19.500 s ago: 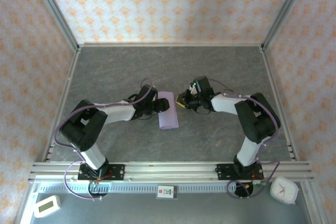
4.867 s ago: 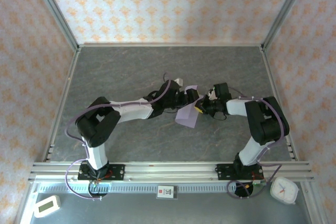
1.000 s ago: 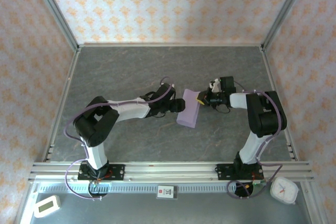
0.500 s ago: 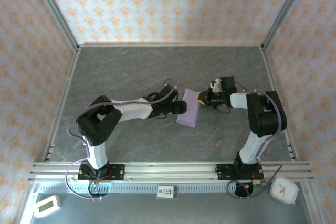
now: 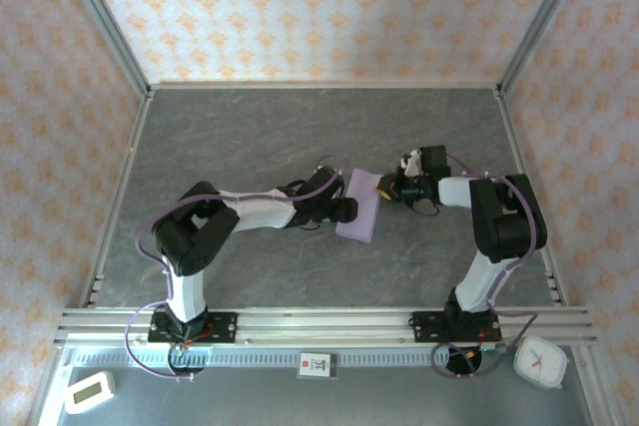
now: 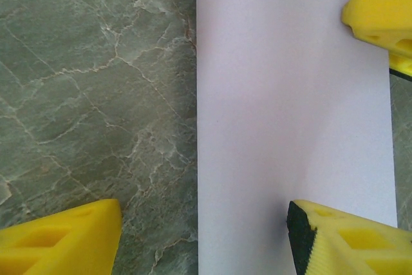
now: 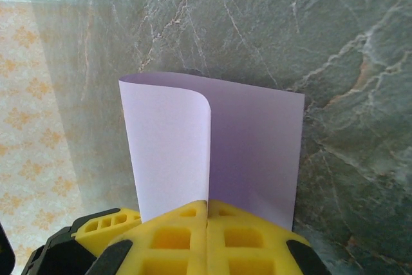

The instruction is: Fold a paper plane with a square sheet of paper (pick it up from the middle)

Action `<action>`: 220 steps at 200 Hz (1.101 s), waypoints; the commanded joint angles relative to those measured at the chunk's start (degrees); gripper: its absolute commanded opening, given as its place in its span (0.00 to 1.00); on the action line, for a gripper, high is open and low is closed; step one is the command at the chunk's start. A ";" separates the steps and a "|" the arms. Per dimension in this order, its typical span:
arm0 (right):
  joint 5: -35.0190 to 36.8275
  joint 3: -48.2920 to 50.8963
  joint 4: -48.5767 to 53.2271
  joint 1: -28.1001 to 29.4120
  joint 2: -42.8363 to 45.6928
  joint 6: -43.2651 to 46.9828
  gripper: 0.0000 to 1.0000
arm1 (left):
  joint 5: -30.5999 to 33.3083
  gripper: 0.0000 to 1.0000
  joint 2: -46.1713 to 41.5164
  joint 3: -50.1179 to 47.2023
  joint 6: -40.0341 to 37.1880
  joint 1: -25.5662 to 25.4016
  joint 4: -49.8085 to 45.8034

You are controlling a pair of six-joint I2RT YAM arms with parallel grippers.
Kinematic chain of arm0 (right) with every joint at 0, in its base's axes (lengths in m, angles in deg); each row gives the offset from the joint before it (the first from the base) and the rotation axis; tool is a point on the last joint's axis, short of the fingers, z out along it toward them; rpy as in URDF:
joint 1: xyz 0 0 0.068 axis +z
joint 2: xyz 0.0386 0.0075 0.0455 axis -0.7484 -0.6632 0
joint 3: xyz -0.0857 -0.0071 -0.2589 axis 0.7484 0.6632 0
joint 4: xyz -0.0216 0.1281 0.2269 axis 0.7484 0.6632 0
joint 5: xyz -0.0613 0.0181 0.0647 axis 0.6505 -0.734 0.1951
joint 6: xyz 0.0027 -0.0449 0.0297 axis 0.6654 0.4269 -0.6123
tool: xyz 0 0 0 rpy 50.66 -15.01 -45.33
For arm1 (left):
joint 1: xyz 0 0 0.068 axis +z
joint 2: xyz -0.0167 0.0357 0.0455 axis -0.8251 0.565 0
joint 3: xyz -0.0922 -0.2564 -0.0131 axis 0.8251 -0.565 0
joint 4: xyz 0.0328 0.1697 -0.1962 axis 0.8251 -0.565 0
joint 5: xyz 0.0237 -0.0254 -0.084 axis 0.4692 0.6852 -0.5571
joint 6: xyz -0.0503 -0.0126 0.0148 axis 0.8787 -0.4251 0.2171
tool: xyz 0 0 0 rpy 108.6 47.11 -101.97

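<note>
Mid-table, left claw (image 6: pixel 203 223) nearer lavender paper (image 5: pixel 362 209), right claw (image 7: pixel 207 207) still pinching

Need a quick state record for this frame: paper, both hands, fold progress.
paper: square sheet of paper, lavender, doubled over into a strip, lying on the table between the arms
fold: rounded in the right wrist view, upper layer bowed, no sharp crease
left: left hand open, jaws straddling the strip's long edge, one side over bare table, one over paper
right: right hand shut, pinching the strip's right long edge
progress: no pointed plane shape yet
</note>
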 commanded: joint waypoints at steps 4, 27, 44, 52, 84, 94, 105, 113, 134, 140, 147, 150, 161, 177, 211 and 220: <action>1.13 0.75 0.61 -0.73 1.87 0.70 0.05 | 1.39 0.69 1.58 1.54 -0.64 -0.88 -1.31; 1.39 0.65 0.94 -0.98 2.41 0.65 0.21 | 1.57 0.68 1.63 2.04 -0.64 -1.30 -1.76; 1.99 0.40 1.59 -1.35 3.37 0.56 0.30 | 1.65 0.68 1.60 2.29 -0.64 -1.57 -1.90; 2.39 0.22 1.87 -1.58 3.89 0.52 0.32 | 1.82 0.68 1.65 2.35 -0.64 -1.64 -2.12; 5.49 -0.05 3.62 -2.56 6.03 -0.34 0.36 | 2.01 0.68 3.43 2.49 -0.64 -1.76 -2.24; 7.37 0.03 4.26 -2.65 6.71 -0.76 0.37 | 2.00 0.68 3.39 2.43 -0.64 -1.76 -2.27; 9.15 0.34 4.89 -2.66 7.60 -1.41 0.36 | 2.07 0.68 3.29 2.48 -0.64 -1.77 -2.40; 9.27 0.71 4.51 -2.65 8.13 -2.14 0.36 | 2.18 0.68 3.24 2.39 -0.64 -1.79 -2.55; 8.19 1.41 3.40 -2.64 9.43 -3.76 0.31 | 2.09 0.68 3.17 2.25 -0.64 -1.78 -2.64; 7.57 1.68 2.89 -2.66 9.79 -4.19 0.29 | 2.03 0.68 3.15 2.26 -0.64 -1.77 -2.74; 6.99 1.95 2.47 -2.57 9.95 -4.62 0.27 | 1.99 0.67 3.17 2.24 -0.64 -1.82 -2.80; 6.87 1.97 2.47 -2.50 10.06 -4.67 0.26 | 1.93 0.67 3.17 2.21 -0.64 -1.81 -2.83; 6.84 2.05 2.64 -2.16 10.32 -4.67 0.23 | 1.92 0.67 3.16 2.10 -1.76 -1.82 -2.85; 6.93 2.32 2.46 -1.33 10.31 -4.80 0.22 | 1.19 0.67 3.27 1.98 -2.91 -1.81 -2.82; 7.74 3.05 1.26 0.89 9.94 -5.97 0.20 | 0.00 0.66 3.74 2.44 -4.73 -1.76 -3.70; 8.03 3.52 0.54 1.27 9.96 -6.69 0.19 | 0.05 0.66 3.83 2.42 -4.86 -1.80 -3.86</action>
